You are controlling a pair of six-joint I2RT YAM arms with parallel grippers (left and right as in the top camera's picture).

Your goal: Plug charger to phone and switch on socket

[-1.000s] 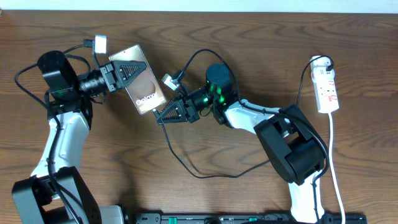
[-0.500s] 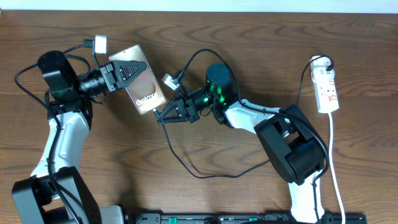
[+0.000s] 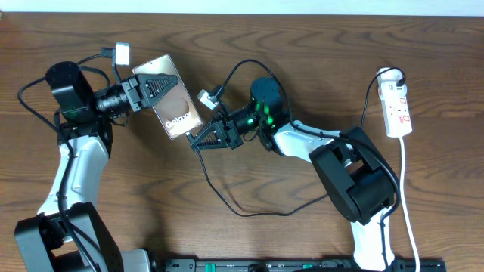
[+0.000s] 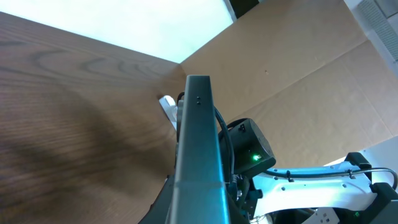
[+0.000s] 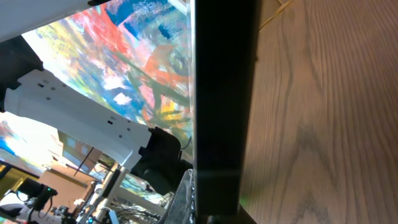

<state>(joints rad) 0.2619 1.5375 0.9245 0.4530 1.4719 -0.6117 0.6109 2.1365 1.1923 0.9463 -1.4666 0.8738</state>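
Your left tool [image 3: 168, 84] is clamped on the upper part of the phone [image 3: 175, 106], which it holds off the bench [image 3: 318, 45] with the tan "Galaxy" screen facing the overhead camera and the lower end angled toward the middle. In the left wrist view the phone [image 4: 199, 143] stands edge-on, straight ahead of the camera. Your right tool [image 3: 198, 140] sits just beside the phone's lower corner, its fingertips pointing at that end; it is closed, and most likely holds the plug tip. The right wrist view has the phone's dark edge [image 5: 221, 93] down its middle. The charger [image 3: 243, 214] trails as a thin black loop from beneath the right tool across the bench. The socket [image 3: 398, 109] lies well apart at the far right
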